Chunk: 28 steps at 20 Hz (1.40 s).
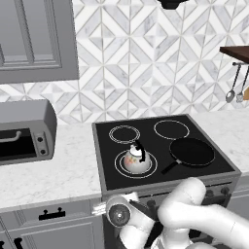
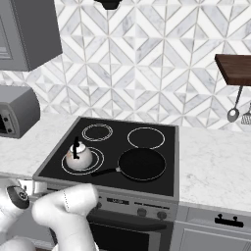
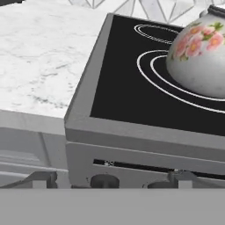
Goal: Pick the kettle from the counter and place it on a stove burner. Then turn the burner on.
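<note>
Patterned grey-and-white tiles cover the wall at the top of both base views, above a white marble counter (image 1: pixel 63 170) and a glossy black cooktop (image 1: pixel 160 146) set in its middle. Printed on the glass are four circles. The kettle (image 1: pixel 136 158) sits upright inside the widest double-ring stove burner (image 1: pixel 135 164) at the front left of the cooktop; in the right base view the same kettle (image 2: pixel 79 157) stands left of center, its dark handle arching over the top. Its body fills the upper right of the hand view, where pink flowers show on its pale side and the burner's two white rings curve around its base (image 3: pixel 198 57).

A black frying pan (image 1: pixel 191 151) rests on the front right of the cooktop, its handle pointing toward the kettle but not touching it. Behind the kettle lies a smaller double-ring circle (image 1: pixel 124 134), and behind the pan a single-ring circle (image 1: pixel 171 129). A grey toaster oven (image 1: pixel 24 131) stands on the counter at the left edge of the left base view. Utensils (image 2: pixel 235 110) hang under a dark wooden shelf at the right edge.

The gripper (image 3: pixel 112 181) is low in front of the stove's front panel, below the cooktop edge, its fingers spread wide and grasping nothing. A dark knob (image 3: pixel 104 180) shows just between them at the bottom of the hand view.
</note>
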{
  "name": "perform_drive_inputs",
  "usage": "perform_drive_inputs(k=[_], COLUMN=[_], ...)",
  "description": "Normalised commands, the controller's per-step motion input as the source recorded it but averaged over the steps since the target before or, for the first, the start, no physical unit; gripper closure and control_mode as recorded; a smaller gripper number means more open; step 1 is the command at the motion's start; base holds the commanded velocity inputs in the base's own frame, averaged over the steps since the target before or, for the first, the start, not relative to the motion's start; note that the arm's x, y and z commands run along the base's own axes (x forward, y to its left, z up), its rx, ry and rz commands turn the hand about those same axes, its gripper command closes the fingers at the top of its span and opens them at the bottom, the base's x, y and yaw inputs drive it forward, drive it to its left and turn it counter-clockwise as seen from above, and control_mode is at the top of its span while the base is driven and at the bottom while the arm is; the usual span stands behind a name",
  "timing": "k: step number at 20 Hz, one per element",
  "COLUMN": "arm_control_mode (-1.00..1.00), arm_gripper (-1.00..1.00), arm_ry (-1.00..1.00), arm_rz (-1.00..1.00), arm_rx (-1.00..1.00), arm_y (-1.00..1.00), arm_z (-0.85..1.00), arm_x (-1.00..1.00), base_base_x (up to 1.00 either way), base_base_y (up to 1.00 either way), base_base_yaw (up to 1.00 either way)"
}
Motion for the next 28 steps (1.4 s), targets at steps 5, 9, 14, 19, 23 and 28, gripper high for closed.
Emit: perform_drive_inputs(k=[5, 9, 14, 19, 23, 28], arm_control_mode=[-1.0, -1.0, -1.0, -1.0, -1.0, -1.0], arm_gripper=[-1.0, -1.0, -1.0, -1.0, -1.0, -1.0], arm_ry=[-0.26, -0.21, -0.2, -0.13, -0.1, -0.04], arm_rz=[-0.02, -0.02, -0.04, -0.03, -0.01, 0.0], arm_rx=[0.0, 0.0, 0.0, 0.0, 0.0, 0.0], arm_y=[0.0, 0.0, 0.0, 0.0, -0.01, -0.07], arm_z=[-0.44, -0.32, -0.07, 0.0, 0.0, -0.05], arm_x=[0.0, 0.0, 0.0, 0.0, 0.0, 0.03], base_base_x=[0.0, 0.0, 0.0, 0.0, 0.0, 0.0], base_base_y=[0.0, 0.0, 0.0, 0.0, 0.0, 0.0], base_base_yaw=[0.0, 0.0, 0.0, 0.0, 0.0, 0.0])
